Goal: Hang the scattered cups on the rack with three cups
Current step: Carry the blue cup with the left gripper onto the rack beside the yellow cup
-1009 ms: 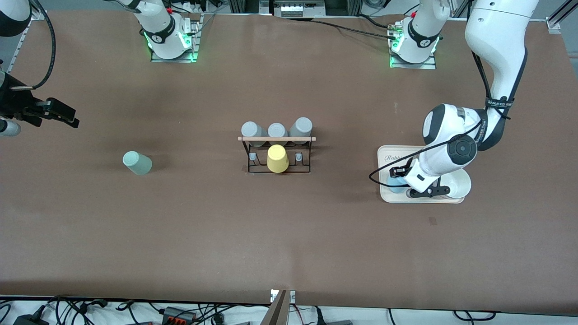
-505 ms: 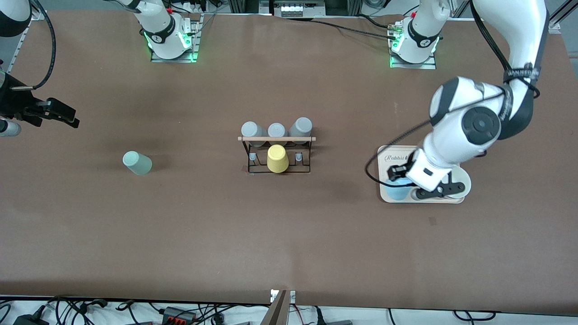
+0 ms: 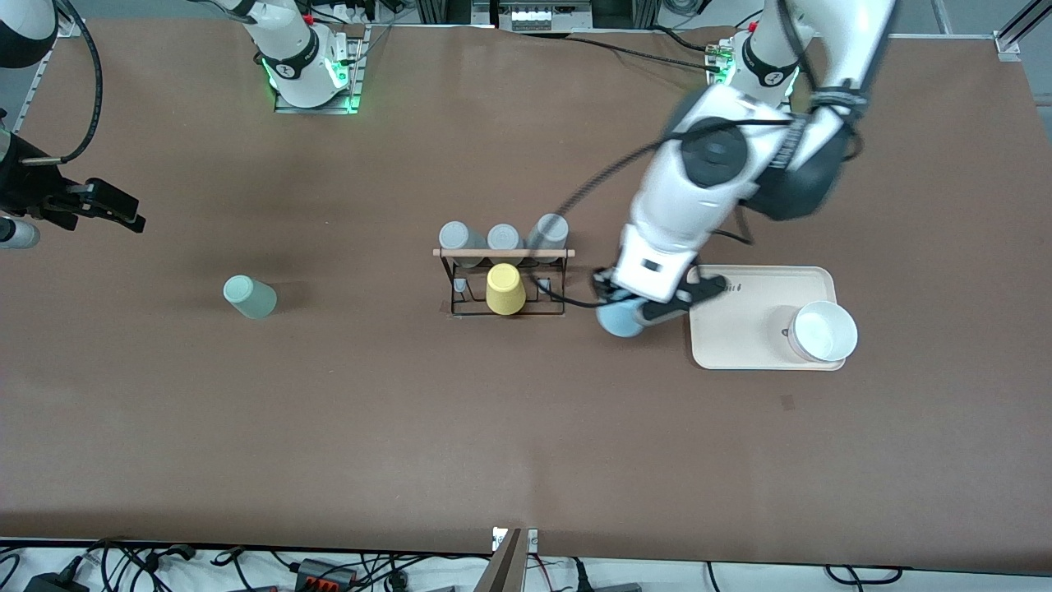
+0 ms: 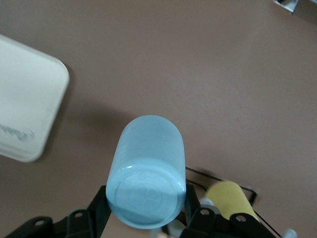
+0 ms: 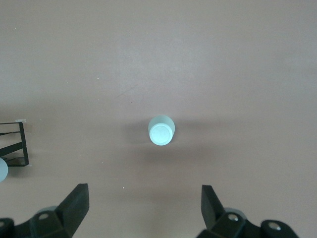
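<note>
My left gripper is shut on the light blue cup and holds it in the air between the rack and the cream tray. In the left wrist view the cup sits base-up between my fingers, with my gripper around it. The rack is a black wire frame with a wooden rod. The mint green cup stands upside down on the table toward the right arm's end. My right gripper is open and waits in the air, with the mint cup below its spread fingers.
Three grey cups and a yellow cup hang on the rack. The yellow cup also shows in the left wrist view. The cream tray holds a white cup toward the left arm's end.
My left gripper has lifted the blue cup off the cream tray and carried it toward the rack. The right arm and the mint cup have not moved.
</note>
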You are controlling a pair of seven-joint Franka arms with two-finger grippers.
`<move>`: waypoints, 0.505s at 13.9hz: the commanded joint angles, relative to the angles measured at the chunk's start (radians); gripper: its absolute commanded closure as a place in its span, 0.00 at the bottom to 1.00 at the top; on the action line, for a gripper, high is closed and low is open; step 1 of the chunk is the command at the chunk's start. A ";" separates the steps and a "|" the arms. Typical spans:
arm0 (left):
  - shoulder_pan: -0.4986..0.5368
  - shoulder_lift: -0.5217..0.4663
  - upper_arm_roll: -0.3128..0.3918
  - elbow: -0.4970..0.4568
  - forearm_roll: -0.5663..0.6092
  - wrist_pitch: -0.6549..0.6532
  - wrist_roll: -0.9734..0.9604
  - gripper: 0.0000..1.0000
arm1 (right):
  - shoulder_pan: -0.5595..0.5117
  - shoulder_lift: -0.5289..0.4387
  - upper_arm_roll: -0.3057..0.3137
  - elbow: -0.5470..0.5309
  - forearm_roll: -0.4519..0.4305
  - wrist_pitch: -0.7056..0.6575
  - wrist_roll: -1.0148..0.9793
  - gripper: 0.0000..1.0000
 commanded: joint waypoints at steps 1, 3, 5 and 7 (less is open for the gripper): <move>-0.080 0.068 0.011 0.083 -0.012 -0.027 -0.117 0.58 | -0.013 -0.004 0.011 -0.003 -0.008 -0.007 -0.020 0.00; -0.118 0.083 0.011 0.086 -0.013 -0.026 -0.171 0.58 | -0.013 -0.005 0.011 -0.003 -0.008 -0.007 -0.020 0.00; -0.141 0.094 0.011 0.086 -0.015 -0.026 -0.194 0.58 | -0.013 -0.005 0.011 -0.003 -0.007 -0.007 -0.018 0.00; -0.155 0.117 0.011 0.086 -0.016 -0.016 -0.218 0.58 | -0.013 -0.004 0.011 -0.003 -0.007 -0.007 -0.018 0.00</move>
